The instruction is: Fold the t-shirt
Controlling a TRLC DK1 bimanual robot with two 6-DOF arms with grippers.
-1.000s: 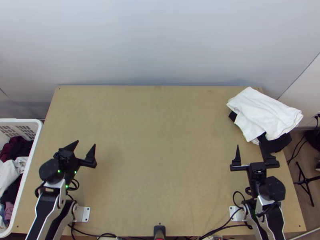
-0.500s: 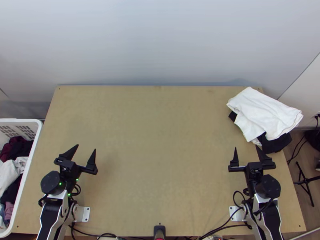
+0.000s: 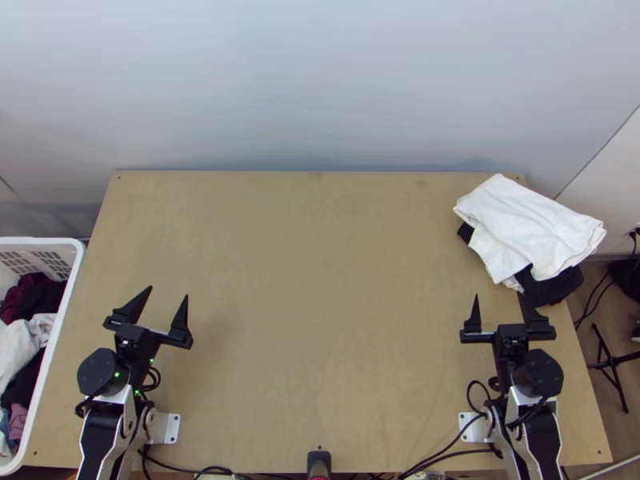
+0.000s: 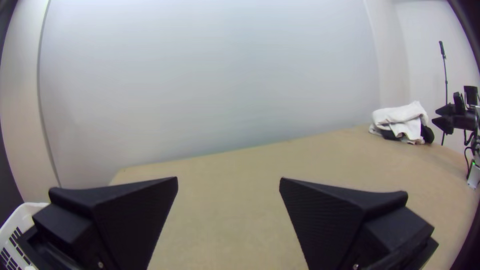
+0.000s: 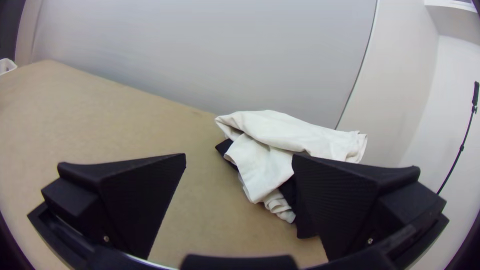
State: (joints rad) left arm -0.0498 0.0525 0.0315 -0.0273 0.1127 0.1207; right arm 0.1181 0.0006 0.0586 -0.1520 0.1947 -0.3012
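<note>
At the left, the laundry basket [image 3: 40, 240] holds jumbled clothes [image 3: 24, 344]; near it my left pincer [image 3: 168, 292] is spread wide, as is my right pincer [image 3: 498, 295], near the white cloth [image 3: 528, 224] heaped over black cloth [image 3: 552, 288] at the table's far right corner. Which is the t-shirt, I can't tell; I'd pinch shallowly, then spread it flat before folding

A loosely folded white cloth [image 5: 280, 135] is seen heaped over black cloth [image 5: 304, 227] on the desk [image 5: 110, 120], and part of the black cloth is hidden behind one of the two black fingers [image 5: 137, 200], which are held wide apart. The desk is backed by a pale wall [image 5: 200, 50], and a thin black pole [image 5: 461, 146] is seen beyond.
</note>
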